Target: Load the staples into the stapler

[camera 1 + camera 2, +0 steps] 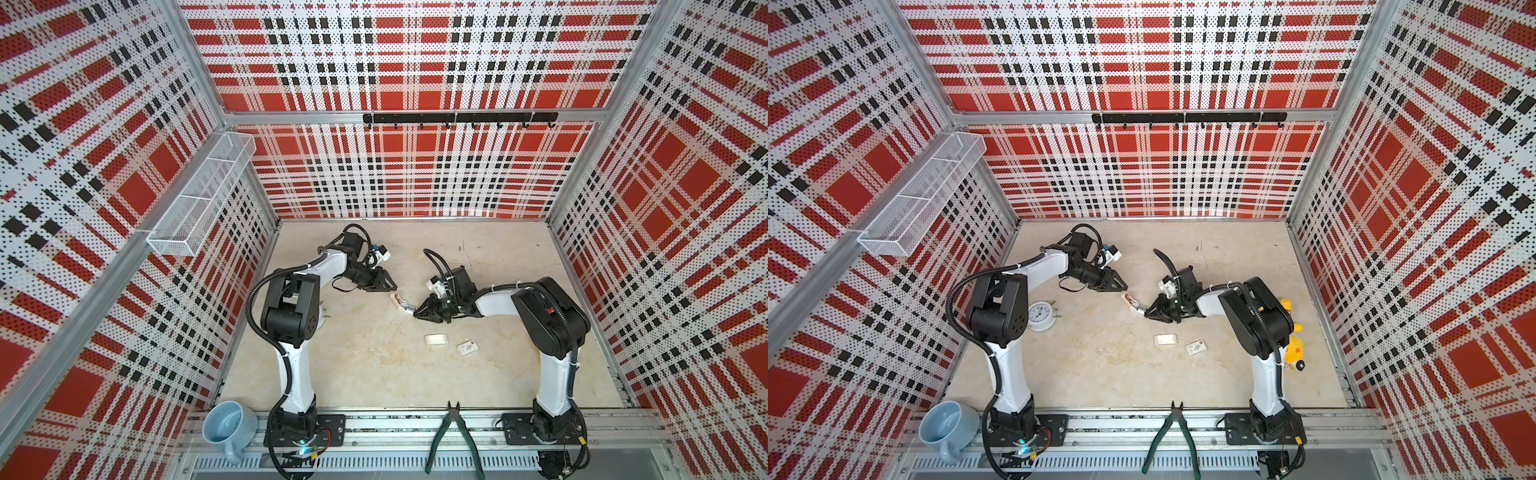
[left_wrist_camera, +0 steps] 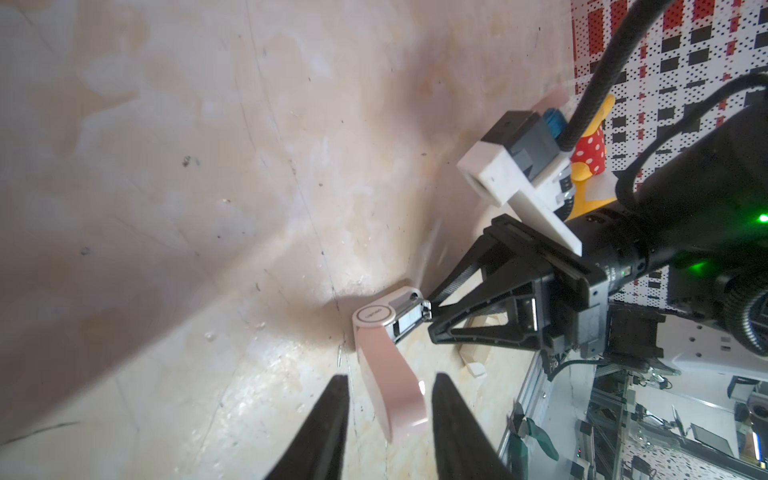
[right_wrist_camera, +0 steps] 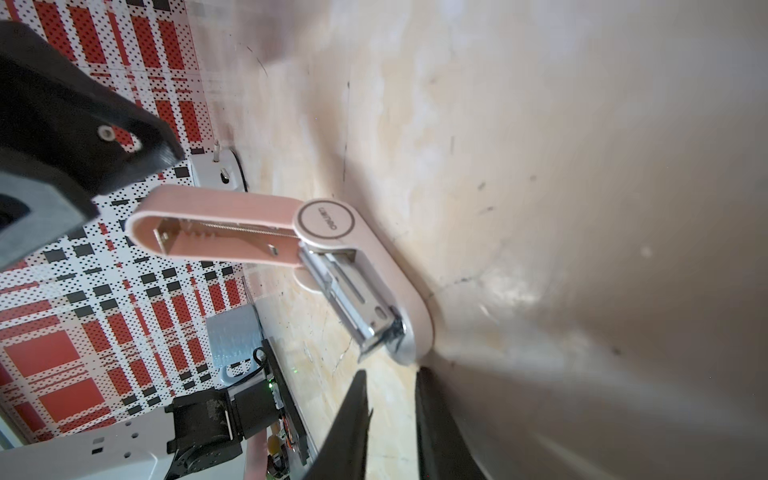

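Staples (image 1: 436, 339) lie as a small pale block on the tabletop (image 1: 365, 374), nearer the front than the right gripper and well apart from the stapler; whether any strip sits inside the stapler cannot be told. Far left in both top views, a white wire basket (image 1: 199, 195) hangs high up and a pale blue mug (image 1: 227, 426) stands on the front rail (image 1: 395, 428); a white alarm clock (image 1: 1040, 316) lies on the table beside the left arm (image 1: 1000, 307). Next comes the left gripper (image 1: 392, 285), pointing toward the middle; in its wrist view its fingers (image 2: 328, 415) stand parted on either side of the free end of the pink lid (image 2: 390, 382), released rather than clenched; whether either finger touches the lid is unclear. The stapler (image 1: 399, 300) rests at the centre, on its side on the table, lid swung open, metal magazine (image 3: 353, 299) exposed. Just right of it, the right gripper (image 1: 417, 313) has its tips at the magazine's front end; its wrist view shows a narrow gap between the fingers with nothing seen in it, so it grasps nothing visible. Right of the staples lies a white cardboard sleeve (image 1: 468, 347) with a red mark; green-handled pliers (image 1: 453, 440) rest across the front rail; a yellow toy duck (image 1: 1293, 345) shows partly past the right arm (image 1: 1254, 320).
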`<state>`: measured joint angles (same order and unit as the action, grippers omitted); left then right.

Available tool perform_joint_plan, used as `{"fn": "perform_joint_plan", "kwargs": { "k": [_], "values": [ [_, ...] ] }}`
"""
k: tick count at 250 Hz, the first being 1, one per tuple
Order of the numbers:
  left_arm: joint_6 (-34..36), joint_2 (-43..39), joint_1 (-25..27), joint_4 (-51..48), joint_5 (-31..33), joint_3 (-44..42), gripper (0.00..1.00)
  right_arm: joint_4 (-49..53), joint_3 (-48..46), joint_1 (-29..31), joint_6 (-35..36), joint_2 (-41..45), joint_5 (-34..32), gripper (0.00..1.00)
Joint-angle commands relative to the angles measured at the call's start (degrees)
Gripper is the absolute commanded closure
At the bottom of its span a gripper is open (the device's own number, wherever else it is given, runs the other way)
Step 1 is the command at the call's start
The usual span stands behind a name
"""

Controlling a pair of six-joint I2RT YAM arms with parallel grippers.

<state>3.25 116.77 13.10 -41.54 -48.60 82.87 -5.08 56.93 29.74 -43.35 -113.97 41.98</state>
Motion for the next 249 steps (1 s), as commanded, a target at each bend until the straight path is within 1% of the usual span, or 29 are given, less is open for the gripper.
{"fn": "perform_joint_plan", "kwargs": {
  "k": [1,27,87,126,156,167,181,197,217,234,249],
  "values": [
    [0.84,-0.32,0.43,0.1,-2.35,-1.13,0.63,-2.11,1.51,-0.03,-0.18,-1.94,-0.66,0.79],
    [1.24,-0.53,0.52,-0.03,-2.99,-1.82,0.66,-1.87,1.91,-0.2,0.11,-2.3,-1.1,0.8],
    [2.4,-2.23,0.6,-0.84,-2.95,-3.23,0.68,-0.53,2.86,-1.17,1.08,-2.75,-1.59,0.81],
    [4.33,-4.1,0.49,-1.5,-2.43,-4.2,0.63,1.53,4.45,-1.71,2.52,-3.62,-1.62,0.8],
    [7.75,-7.6,-0.36,-4.1,-0.6,-2.43,0.57,2.82,5.16,-1.85,3.92,-3.54,-1.37,0.8],
    [10.2,-8.75,-0.73,-6.63,0.07,-0.61,0.55,3.39,5.28,-1.97,4.49,-3.37,-1.16,0.8],
    [14.95,-9.7,-0.9,-11.68,1.13,3.01,0.53,3.98,5.54,-2.23,5.05,-3.18,-0.64,0.79],
    [22.29,-10.25,-0.73,-19.71,3.13,8.21,0.51,4.39,5.6,-2.33,5.44,-2.88,0.05,0.79],
    [30.95,-11.18,-0.41,-26.37,6.47,12.32,0.47,5.01,5.62,-2.47,6.04,-2.19,0.3,0.78],
    [39.35,-12.15,-0.24,-30.28,8.99,12.87,0.45,5.26,5.33,-2.62,6.09,-1.4,0.13,0.77],
    [44.91,-13.28,-0.4,-30.33,11.03,10.6,0.44,4.29,4.6,-2.88,5.47,-0.53,0.25,0.76]
  ]
}}
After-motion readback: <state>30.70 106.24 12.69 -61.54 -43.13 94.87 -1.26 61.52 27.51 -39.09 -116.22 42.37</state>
